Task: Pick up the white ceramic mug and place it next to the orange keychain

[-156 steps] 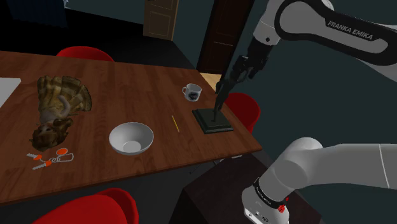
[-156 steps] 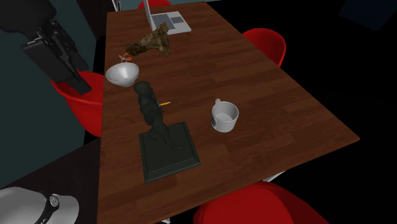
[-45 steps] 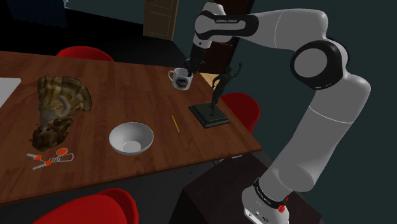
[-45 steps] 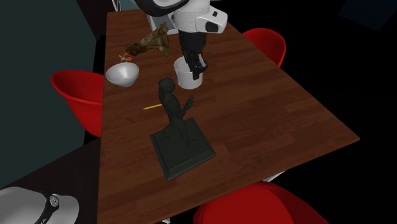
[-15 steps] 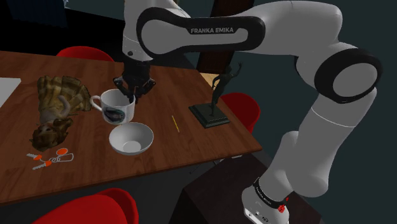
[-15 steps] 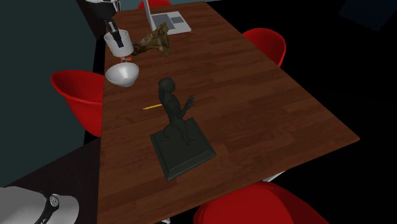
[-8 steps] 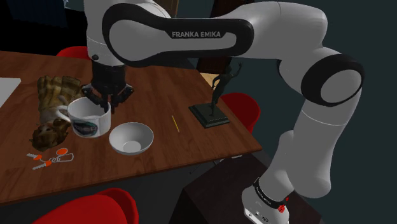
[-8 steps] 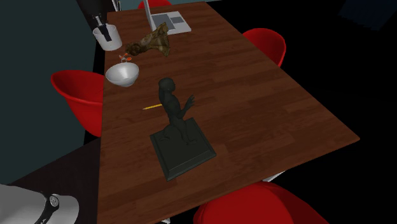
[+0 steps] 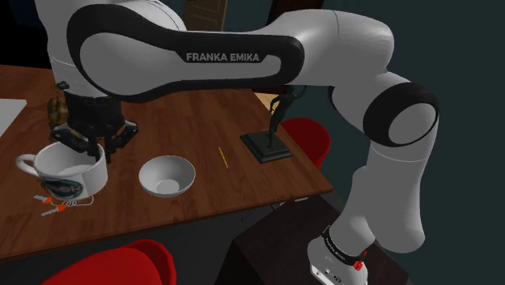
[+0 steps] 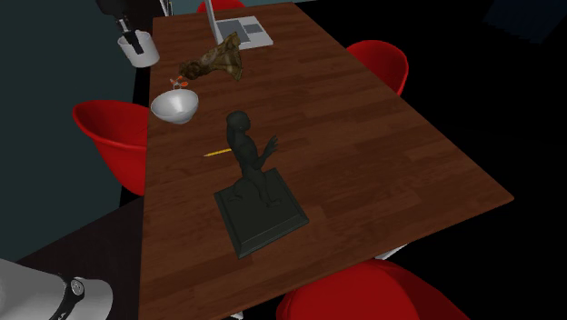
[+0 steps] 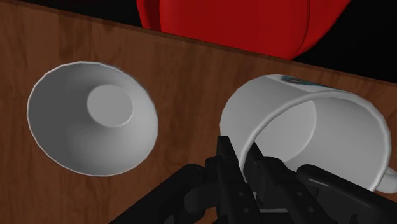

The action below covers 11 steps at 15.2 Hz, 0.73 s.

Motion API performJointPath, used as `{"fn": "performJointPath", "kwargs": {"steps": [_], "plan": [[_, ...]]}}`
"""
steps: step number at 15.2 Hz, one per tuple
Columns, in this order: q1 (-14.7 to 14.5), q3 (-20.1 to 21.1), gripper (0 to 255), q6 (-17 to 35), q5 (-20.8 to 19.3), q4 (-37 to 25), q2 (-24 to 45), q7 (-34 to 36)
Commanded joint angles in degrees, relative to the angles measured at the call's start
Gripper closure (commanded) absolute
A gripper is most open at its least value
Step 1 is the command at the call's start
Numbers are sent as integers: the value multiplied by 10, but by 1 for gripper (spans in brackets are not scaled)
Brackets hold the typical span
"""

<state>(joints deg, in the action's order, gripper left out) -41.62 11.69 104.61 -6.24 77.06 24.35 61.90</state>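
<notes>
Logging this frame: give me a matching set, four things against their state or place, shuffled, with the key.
1 mug
2 bowl
3 statue
4 pencil

A stands on a dark square base
B clasped at the rim by the fingers
C lies flat between bowl and statue
D sits empty on the table

Pairs: 1-B, 2-D, 3-A, 4-C

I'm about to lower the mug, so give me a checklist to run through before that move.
1. Gripper shut on mug rim: ok.
2. Mug held off the table: ok.
3. Keychain located: ok, partly behind the mug in the shoulder view.
4. Bowl apart from mug: ok.
5. Free spot beside keychain: cannot tell, the mug hides it.
</notes>
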Motion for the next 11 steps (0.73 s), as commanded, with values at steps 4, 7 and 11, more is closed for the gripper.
{"fn": "performJointPath", "kwargs": {"steps": [4,7,11], "plan": [[-1,0,255,34,-2,30,4,5],[0,-1,255,56,-3,50,6,6],[1,-2,255,85,-5,74,11,8]]}}
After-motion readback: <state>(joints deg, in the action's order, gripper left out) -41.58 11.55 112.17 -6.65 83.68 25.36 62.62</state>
